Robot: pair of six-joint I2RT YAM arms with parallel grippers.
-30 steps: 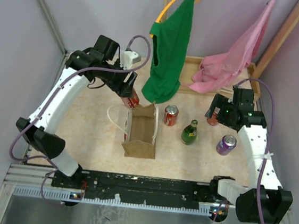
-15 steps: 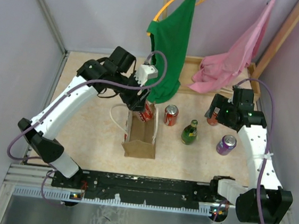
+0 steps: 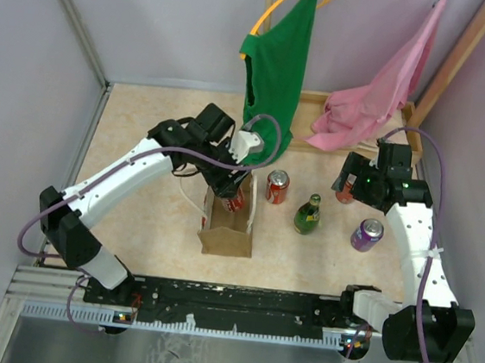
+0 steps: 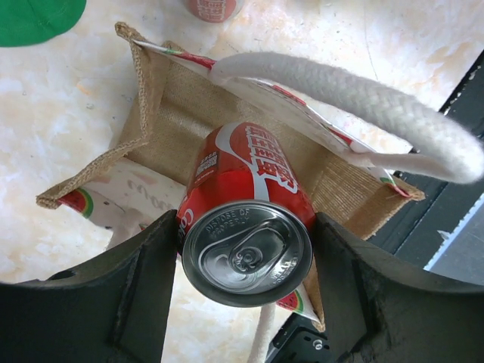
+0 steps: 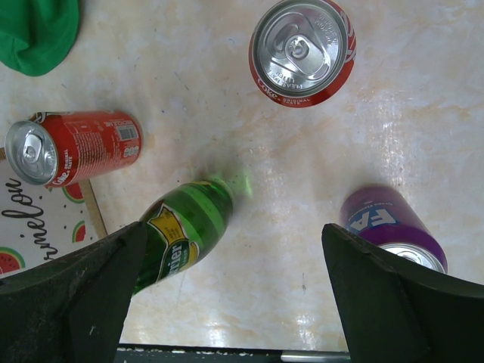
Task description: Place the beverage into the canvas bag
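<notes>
Canvas bag (image 3: 226,242) stands nearest the arm bases with its mouth open upward, so a can may enter from above. One white rope handle (image 4: 355,98) arches beside the opening and does not block it.

Left gripper (image 4: 246,287) is positioned over the far half of the bag. Its jaws are closed on the sides of a red beverage can (image 4: 249,219), just below the lid, one finger on each flank. The can hangs top-up, its lower end inside the bag's burlap walls. Whether the base touches the bag floor cannot be determined. The side grip probably keeps the can upright for lowering. Judged step: insertion under way, release not yet made.

Beyond and to the right, three drinks wait on the table (image 3: 138,188): a purple can (image 3: 367,234), a green bottle (image 3: 307,214) and a second red can (image 3: 277,186).

Right gripper (image 5: 234,295) hovers above this group with jaws spread wide, grasping nothing. A third red can (image 5: 302,53) stands below it.

Farthest back hang a green garment (image 3: 275,81) and a pink garment (image 3: 381,101).
</notes>
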